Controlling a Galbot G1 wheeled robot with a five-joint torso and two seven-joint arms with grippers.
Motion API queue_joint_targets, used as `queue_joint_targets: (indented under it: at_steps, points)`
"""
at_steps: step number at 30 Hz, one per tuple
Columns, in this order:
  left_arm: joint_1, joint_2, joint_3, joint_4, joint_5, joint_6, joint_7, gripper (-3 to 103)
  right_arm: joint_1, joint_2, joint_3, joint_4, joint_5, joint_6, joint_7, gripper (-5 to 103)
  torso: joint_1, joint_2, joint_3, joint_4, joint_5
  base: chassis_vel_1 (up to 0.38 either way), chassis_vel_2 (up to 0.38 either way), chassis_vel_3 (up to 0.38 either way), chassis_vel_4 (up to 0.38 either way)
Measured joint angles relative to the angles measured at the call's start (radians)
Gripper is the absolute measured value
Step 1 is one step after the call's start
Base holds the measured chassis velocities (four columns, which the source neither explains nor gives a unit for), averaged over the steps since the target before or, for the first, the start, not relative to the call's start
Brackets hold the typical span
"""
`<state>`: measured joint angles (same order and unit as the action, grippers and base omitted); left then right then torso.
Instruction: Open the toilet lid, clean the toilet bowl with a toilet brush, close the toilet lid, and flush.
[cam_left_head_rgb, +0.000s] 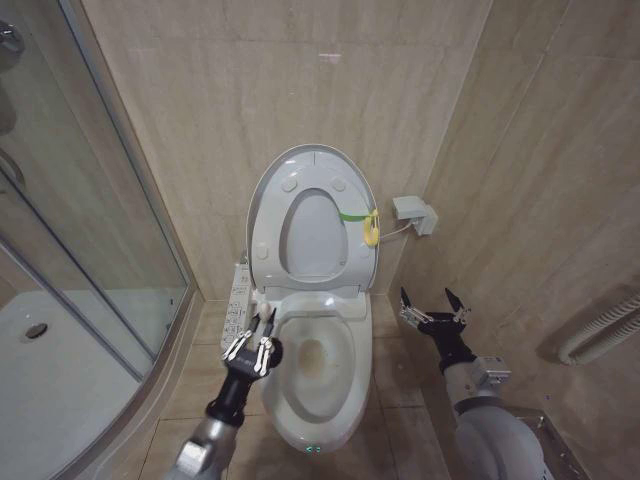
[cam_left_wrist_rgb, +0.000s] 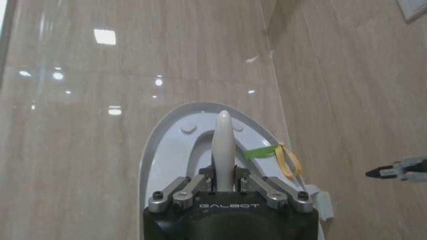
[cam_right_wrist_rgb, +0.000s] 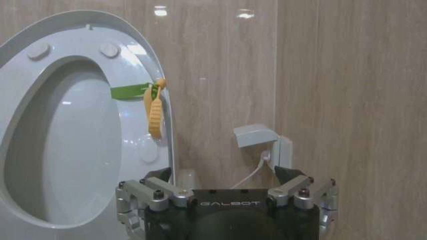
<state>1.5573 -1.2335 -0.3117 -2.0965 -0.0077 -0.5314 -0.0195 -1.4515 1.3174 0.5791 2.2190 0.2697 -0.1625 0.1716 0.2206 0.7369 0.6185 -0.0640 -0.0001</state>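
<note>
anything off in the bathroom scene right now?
Brownish stain on the floor of the toilet bowl. Otherwise normal: toilet lid stands upright against the wall, left gripper grips the toilet brush handle at the bowl's rim, right gripper hangs open beside the toilet.

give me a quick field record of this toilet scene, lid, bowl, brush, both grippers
toilet lid: raised upright against the wall, seat ring up with it
strap: green strap and yellow ring at the lid's edge
toilet bowl: open, brownish stain inside
toilet brush: white handle clamped in the left gripper
left gripper: at the bowl's left rim
right gripper: open, empty, right of the toilet
</note>
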Motion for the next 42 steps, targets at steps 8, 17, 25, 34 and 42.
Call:
queue_joint_targets:
  at_steps: [8,17,25,34,42]
  points:
    - [0.164,-0.024,-0.077,-0.079,0.056,-0.035,-0.03,19,0.0,0.0,0.0,0.0,0.0,0.0,0.0,100,0.0,0.0,0.0,0.0,0.0,0.0,0.0,0.0,0.0]
    - [0.178,-0.051,-0.14,0.068,0.051,-0.109,-0.065,19,0.0,0.0,0.0,0.0,0.0,0.0,0.0,100,0.0,0.0,0.0,0.0,-0.0001,0.0,0.0,0.0,0.0]
    - [0.131,-0.061,-0.155,0.222,0.015,-0.158,-0.093,19,0.0,0.0,0.0,0.0,0.0,0.0,0.0,100,0.0,0.0,0.0,0.0001,0.0,0.004,-0.004,-0.007,0.007]
    - [0.043,-0.055,-0.185,0.413,0.0,-0.173,-0.151,19,0.0,0.0,0.0,0.0,0.0,0.0,0.0,100,-0.001,0.0,0.0,0.0001,0.0,0.063,-0.083,-0.085,0.077]
    - [-0.08,-0.046,-0.209,0.619,-0.022,-0.172,-0.223,19,0.0,0.0,0.0,0.0,0.0,0.0,0.0,100,0.0,0.0,0.0,0.0002,-0.0003,0.002,-0.004,-0.004,0.008]
